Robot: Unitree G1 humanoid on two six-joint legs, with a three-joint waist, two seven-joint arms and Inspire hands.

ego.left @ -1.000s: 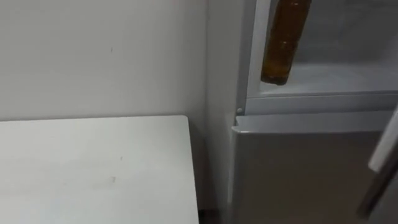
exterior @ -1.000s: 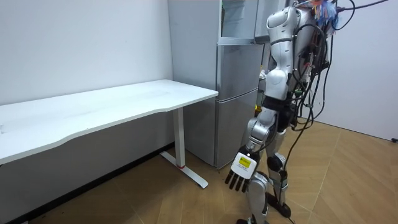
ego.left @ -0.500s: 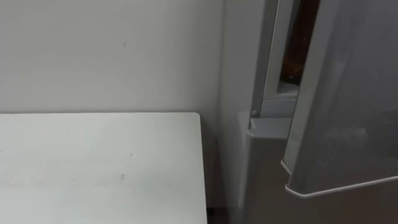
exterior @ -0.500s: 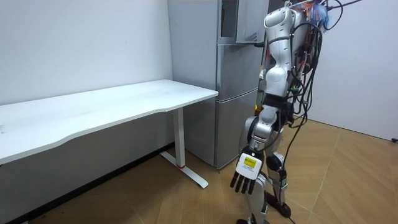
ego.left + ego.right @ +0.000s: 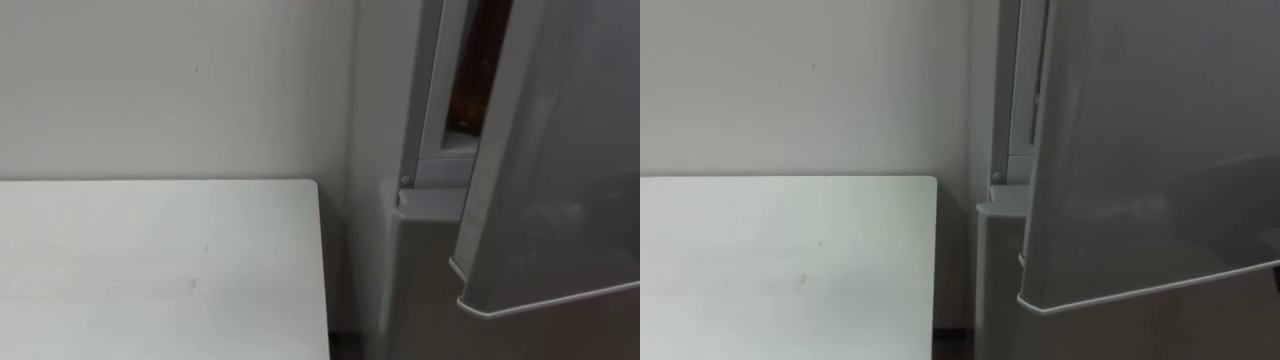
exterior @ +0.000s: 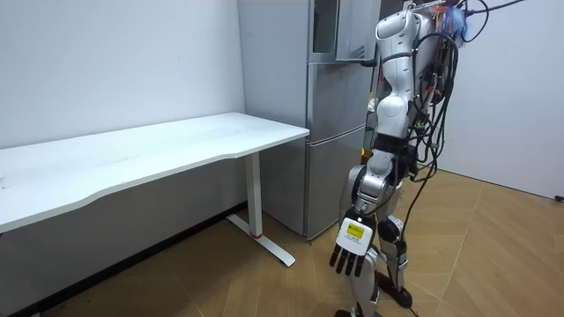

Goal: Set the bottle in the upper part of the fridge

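The bottle (image 5: 467,98) stands inside the upper fridge compartment, a strip of its amber side showing through the narrow gap between the frame and the upper door (image 5: 560,150). Nothing else can be made out in there. With the bottle already placed, the step in hand looks like closing up: the door is partly closed, still well ajar, its lower corner hanging out past the lower door (image 5: 420,280). The next move would be a gentle push until it seals flush. The robot stands right before the fridge (image 6: 330,150), the white bench (image 5: 150,260) beside it. The left hand (image 6: 351,255) hangs low, fingers straight and empty. The right hand's state I cannot tell.
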